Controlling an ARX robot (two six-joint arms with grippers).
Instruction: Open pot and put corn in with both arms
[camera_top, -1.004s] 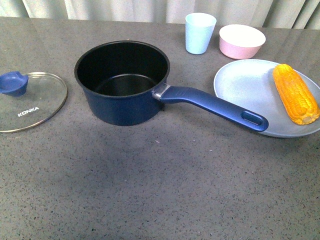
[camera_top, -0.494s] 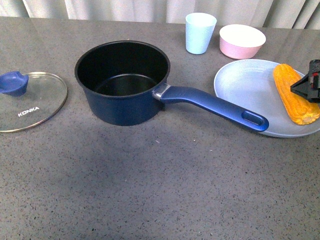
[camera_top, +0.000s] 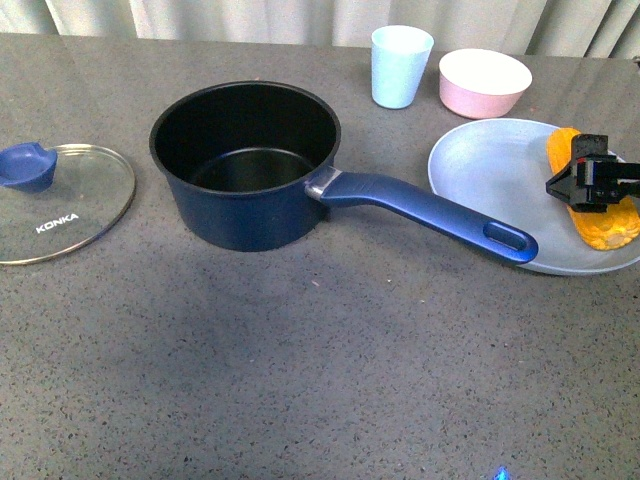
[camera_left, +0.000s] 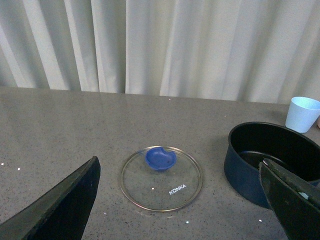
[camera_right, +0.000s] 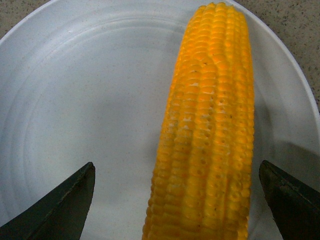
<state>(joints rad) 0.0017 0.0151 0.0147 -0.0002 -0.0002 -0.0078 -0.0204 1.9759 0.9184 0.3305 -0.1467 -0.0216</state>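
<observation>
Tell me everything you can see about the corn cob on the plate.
The corn is a single yellow-orange cob with tight rows of glossy kernels and no husk, whole as far as it shows. It lies flat on the right side of the pale blue plate, its length running roughly away from the robot at a slight slant. The right pincer is over it, open, with one finger on either side of the cob and neither visibly touching it. In the front view the pincer hides the cob's middle.
</observation>
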